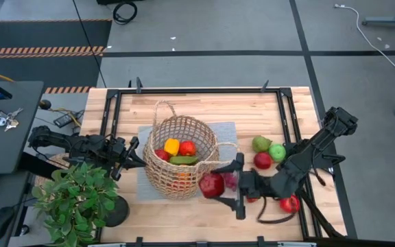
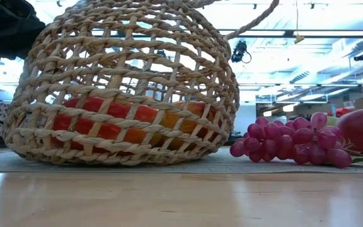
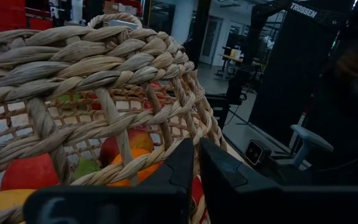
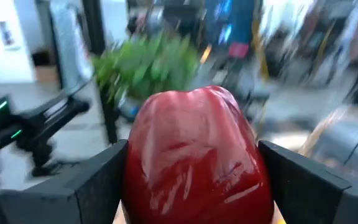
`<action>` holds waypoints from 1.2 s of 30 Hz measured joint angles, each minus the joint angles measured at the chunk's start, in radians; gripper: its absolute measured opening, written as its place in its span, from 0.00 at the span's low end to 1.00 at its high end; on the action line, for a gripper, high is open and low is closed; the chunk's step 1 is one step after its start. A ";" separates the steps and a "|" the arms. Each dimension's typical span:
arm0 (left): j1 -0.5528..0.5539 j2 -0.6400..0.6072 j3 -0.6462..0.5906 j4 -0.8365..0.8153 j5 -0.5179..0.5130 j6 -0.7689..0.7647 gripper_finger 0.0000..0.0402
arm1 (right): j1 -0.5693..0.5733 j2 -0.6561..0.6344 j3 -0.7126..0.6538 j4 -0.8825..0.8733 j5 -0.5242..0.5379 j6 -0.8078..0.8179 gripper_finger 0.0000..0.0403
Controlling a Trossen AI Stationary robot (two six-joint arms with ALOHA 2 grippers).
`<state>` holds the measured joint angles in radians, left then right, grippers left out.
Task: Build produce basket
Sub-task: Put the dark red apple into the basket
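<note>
Right end effector (image 1: 229, 185): my jaws clamp a red apple (image 1: 212, 184), just beside the basket (image 1: 179, 156).
Left end effector (image 1: 130, 154): pinches the basket's rim.
Basket: on the surface, tilted.
Risk: apple clips the rim and rolls off.

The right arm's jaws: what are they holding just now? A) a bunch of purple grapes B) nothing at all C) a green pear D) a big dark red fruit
D: the right wrist view shows a big dark red fruit clamped between the right gripper's jaws, and from above it sits beside the basket.
</note>
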<state>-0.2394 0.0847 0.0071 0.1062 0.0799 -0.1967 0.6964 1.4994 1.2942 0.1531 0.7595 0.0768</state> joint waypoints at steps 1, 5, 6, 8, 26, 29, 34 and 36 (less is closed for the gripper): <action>0.000 0.000 0.000 0.000 0.000 0.000 0.08 | 0.000 0.000 0.000 0.055 0.020 -0.067 0.87; 0.000 0.000 0.000 0.000 0.000 0.000 0.07 | -0.003 0.000 0.000 0.260 0.110 -0.325 0.87; 0.000 0.000 0.000 0.000 0.000 0.000 0.07 | -0.007 0.000 0.000 0.314 0.139 -0.396 0.87; 0.000 0.000 0.000 0.000 0.000 0.000 0.08 | -0.022 -0.001 0.000 0.402 0.191 -0.522 0.87; 0.000 0.000 0.000 0.000 0.000 0.000 0.09 | -0.274 -0.002 0.001 0.363 0.244 -0.993 0.87; 0.000 0.000 0.000 0.000 0.000 0.000 0.09 | -0.287 -0.002 0.001 0.345 0.241 -0.993 0.87; 0.000 0.000 0.000 0.000 0.000 0.000 0.07 | -0.290 -0.002 0.001 0.310 0.241 -1.023 0.87; 0.000 0.000 0.000 0.000 0.000 0.000 0.07 | -0.290 -0.002 0.001 0.272 0.241 -1.104 0.87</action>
<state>-0.2394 0.0846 0.0069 0.1063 0.0799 -0.1970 0.4068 1.4975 1.2949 0.4251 1.0004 -1.0267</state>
